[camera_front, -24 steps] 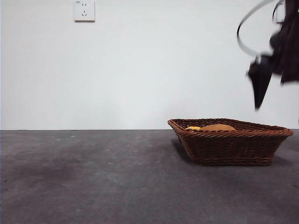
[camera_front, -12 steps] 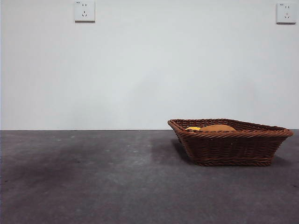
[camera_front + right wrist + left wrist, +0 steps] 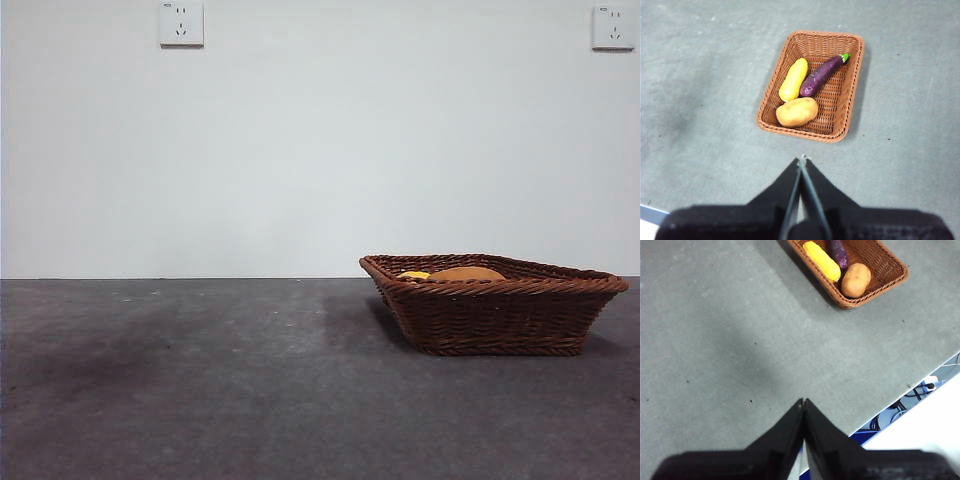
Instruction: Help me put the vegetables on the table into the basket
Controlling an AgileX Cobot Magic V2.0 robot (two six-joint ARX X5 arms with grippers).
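1. Location of task items: all three vegetables inside the basket (image 3: 812,85). Potato (image 3: 797,112) at one end, against the rim; yellow bumpy vegetable (image 3: 793,79) and eggplant (image 3: 820,76) side by side beyond it, the eggplant's green stem toward a far corner. No vegetable visible on the table (image 3: 700,100).
2. Front view check: basket (image 3: 495,305) low at the right of the table (image 3: 200,380); only the potato top (image 3: 466,273) and a sliver of the yellow vegetable (image 3: 414,274) showing above the braided rim.
3. Left gripper (image 3: 803,402): jaws pressed together, holding nothing, high above the table, well apart from the basket (image 3: 890,270).
4. Right gripper (image 3: 801,160): jaws pressed together, empty, raised above the table just short of the basket's near rim.
5. Handling, judged: potato likely firm and the heaviest, smooth and rounded, so a grasp across the middle preferred. Eggplant likely glossy and prone to slipping; pinch across the thick body, not the stem. Yellow vegetable bumpy, probably easier to grip at mid-length. Basket stiff but light; liable to slide if nudged at the rim.
6. Change against earlier front views: a dark arm high at the upper right one second ago; gone half a second ago and absent now. Basket and contents unmoved throughout.
7. Task status, judged: complete; no further pick required.
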